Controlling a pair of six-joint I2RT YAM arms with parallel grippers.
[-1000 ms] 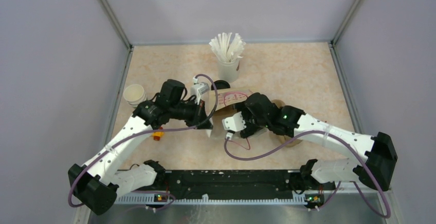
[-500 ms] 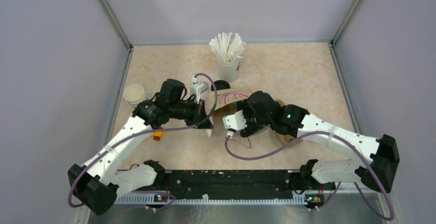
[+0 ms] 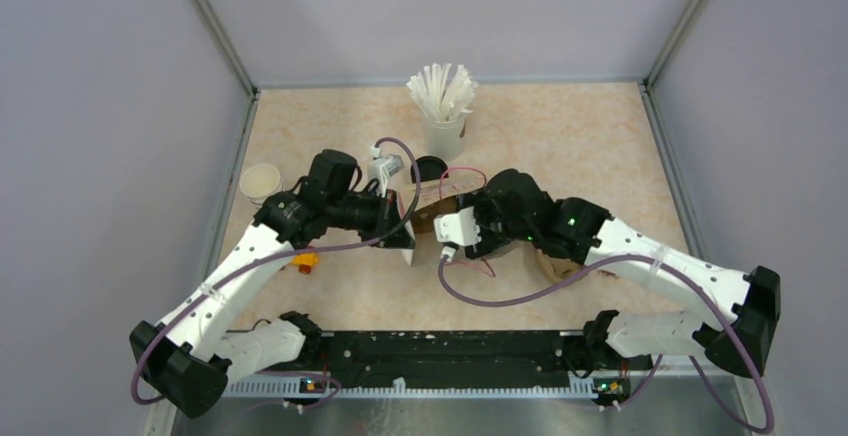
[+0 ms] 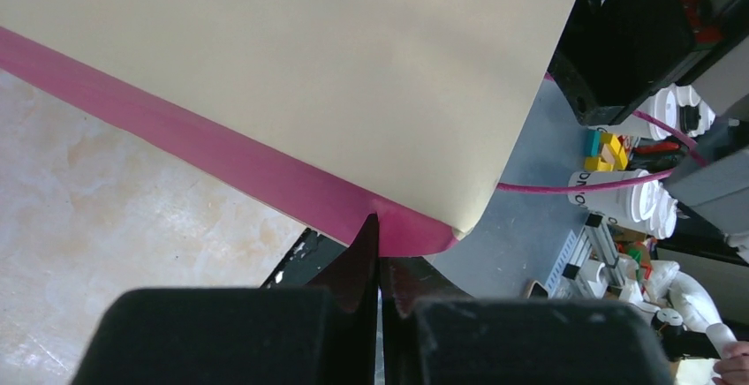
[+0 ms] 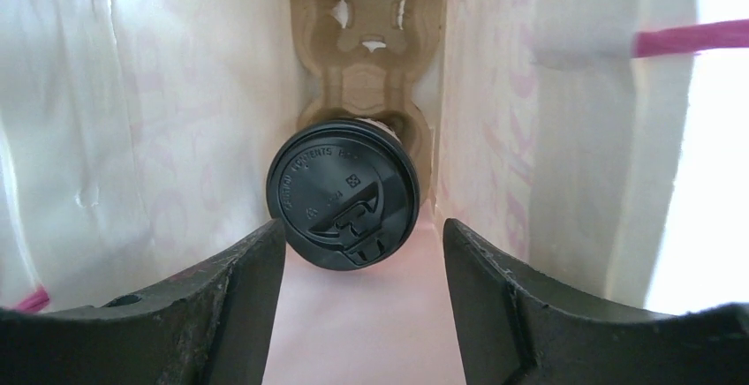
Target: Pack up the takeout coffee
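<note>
The takeout coffee (image 5: pixel 344 204), a paper cup with a black lid, stands in a brown cardboard carrier (image 5: pixel 366 41) at the bottom of a cream paper bag (image 5: pixel 159 120) with pink print. My right gripper (image 5: pixel 364 230) is open above the lid, one finger on each side, not touching it. My left gripper (image 4: pixel 380 226) is shut on the bag's pink rim (image 4: pixel 265 182). In the top view the bag (image 3: pixel 440 196) sits between the two wrists, mostly hidden by them.
A white cup of straws (image 3: pixel 443 106) stands behind the bag. A black disc (image 3: pixel 430 168) shows just behind the bag. A stack of lidless cups (image 3: pixel 260 184) is at the left. Tan cardboard (image 3: pixel 548 258) lies under the right arm. A small orange thing (image 3: pixel 305 261) lies under the left arm.
My right arm has shifted a little right and away over the bag. Less of the bag's printed face shows. My left gripper keeps its hold on the rim.
</note>
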